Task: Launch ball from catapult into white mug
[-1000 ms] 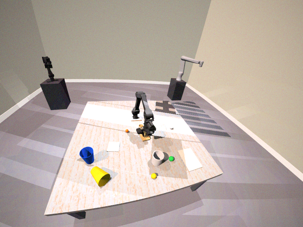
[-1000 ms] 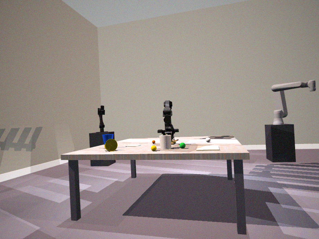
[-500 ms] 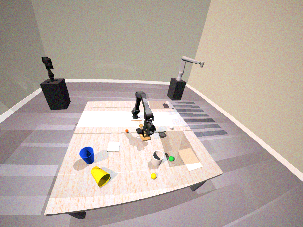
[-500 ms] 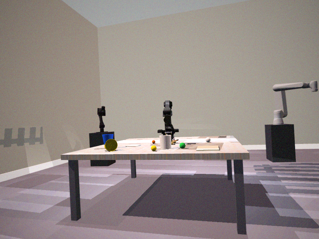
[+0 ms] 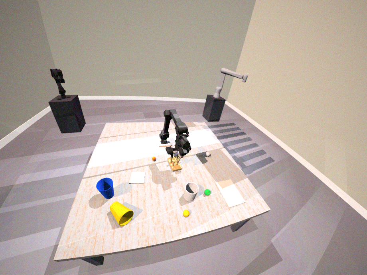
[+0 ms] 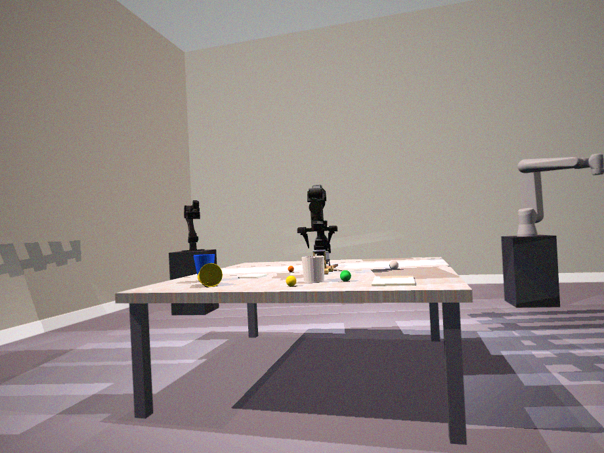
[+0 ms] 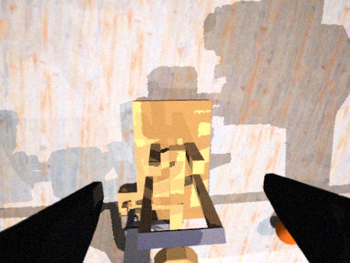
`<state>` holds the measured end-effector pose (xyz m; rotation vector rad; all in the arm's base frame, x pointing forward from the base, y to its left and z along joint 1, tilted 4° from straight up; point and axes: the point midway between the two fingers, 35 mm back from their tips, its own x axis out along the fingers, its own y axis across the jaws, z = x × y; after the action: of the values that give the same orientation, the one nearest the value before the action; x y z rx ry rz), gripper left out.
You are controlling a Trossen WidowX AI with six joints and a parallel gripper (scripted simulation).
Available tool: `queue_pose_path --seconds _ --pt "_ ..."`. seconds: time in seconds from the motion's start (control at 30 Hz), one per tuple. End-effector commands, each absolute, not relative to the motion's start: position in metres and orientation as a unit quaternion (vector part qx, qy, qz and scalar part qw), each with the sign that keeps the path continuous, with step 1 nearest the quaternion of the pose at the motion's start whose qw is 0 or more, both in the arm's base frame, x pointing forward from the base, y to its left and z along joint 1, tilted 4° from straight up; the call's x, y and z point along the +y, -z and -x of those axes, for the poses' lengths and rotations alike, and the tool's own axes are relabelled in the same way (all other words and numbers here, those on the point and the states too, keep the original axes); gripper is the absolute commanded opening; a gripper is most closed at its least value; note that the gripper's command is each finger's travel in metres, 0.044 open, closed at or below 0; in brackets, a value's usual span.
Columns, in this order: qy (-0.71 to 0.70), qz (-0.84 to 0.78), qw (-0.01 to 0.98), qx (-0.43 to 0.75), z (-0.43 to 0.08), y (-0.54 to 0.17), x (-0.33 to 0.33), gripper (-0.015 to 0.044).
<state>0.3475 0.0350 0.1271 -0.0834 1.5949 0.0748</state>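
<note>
The wooden catapult (image 5: 176, 167) (image 6: 329, 268) (image 7: 172, 120) stands on the table, its base below my fingers in the wrist view. My gripper (image 5: 175, 156) (image 6: 318, 248) (image 7: 186, 185) is wide open above it, with one finger on each side and nothing held. A tan rounded part of the catapult is cut off at the wrist view's bottom edge; no ball shows in it. The white mug (image 5: 189, 195) (image 6: 313, 270) stands upright in front of the catapult. An orange ball (image 5: 153, 158) (image 6: 290, 268) (image 7: 286, 233) lies beside the catapult, partly behind a finger in the wrist view.
A green ball (image 5: 207, 192) (image 6: 345, 276) and a yellow ball (image 5: 186, 213) (image 6: 291, 280) lie near the mug. A whitish ball (image 5: 208, 154) (image 6: 393, 264) lies right of the arm in the top view. A blue cup (image 5: 108, 191) stands left in that view; a yellow cup (image 5: 118, 210) lies tipped. Flat pads (image 5: 137, 177) (image 5: 233, 197) lie on both sides.
</note>
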Motion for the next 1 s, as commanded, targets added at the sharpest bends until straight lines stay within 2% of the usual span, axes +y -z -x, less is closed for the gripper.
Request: queue_pose_path --seconds 0.0,0.17,0.4,0.5,0.6,0.97 --pt "-0.034 0.037 0.697 0.715 -0.348 -0.127 0.035 0.044" --pt "-0.034 0.037 0.697 0.716 -0.348 -0.133 0.035 0.044" --pt "-0.033 0.038 0.692 0.72 -0.348 -0.183 0.035 0.044" --pt "-0.027 0.033 0.695 0.718 -0.343 -0.159 0.014 0.0361" --pt "-0.013 0.022 0.695 0.719 -0.327 -0.142 -0.027 0.03" --pt "0.032 -0.014 0.691 0.722 -0.228 -0.077 -0.128 0.03"
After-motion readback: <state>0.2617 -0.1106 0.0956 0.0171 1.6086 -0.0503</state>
